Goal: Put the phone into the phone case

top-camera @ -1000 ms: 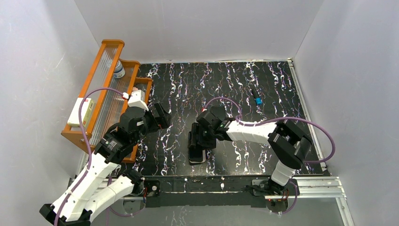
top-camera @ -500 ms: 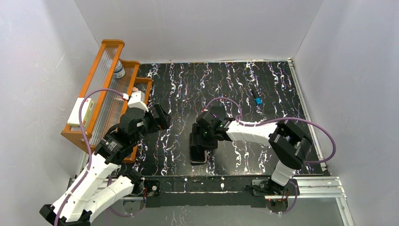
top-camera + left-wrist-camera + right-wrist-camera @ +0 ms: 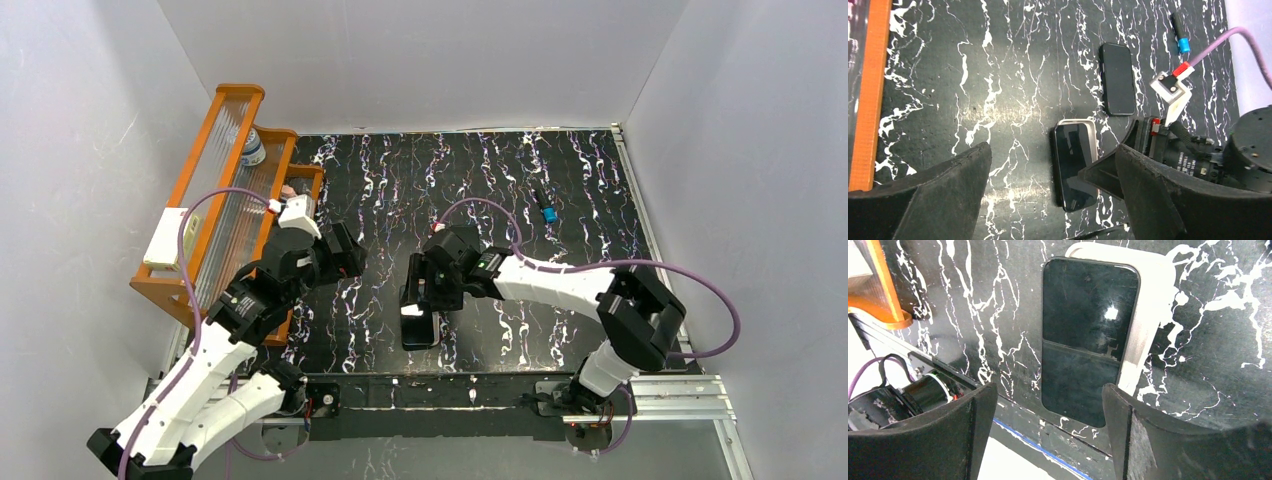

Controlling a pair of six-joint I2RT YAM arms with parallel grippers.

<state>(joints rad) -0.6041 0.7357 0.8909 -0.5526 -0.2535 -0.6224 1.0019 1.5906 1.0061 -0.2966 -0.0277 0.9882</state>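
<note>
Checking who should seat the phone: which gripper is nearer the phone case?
Right. The right gripper hovers open directly over the phone case; the left gripper sits well off to the left, by the orange rack.

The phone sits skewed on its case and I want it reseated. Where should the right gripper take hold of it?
Probably grip the phone across its long edges, at the end overhanging the phone case, from straight above: it lies flat and there the rim blocks neither edge.
</note>
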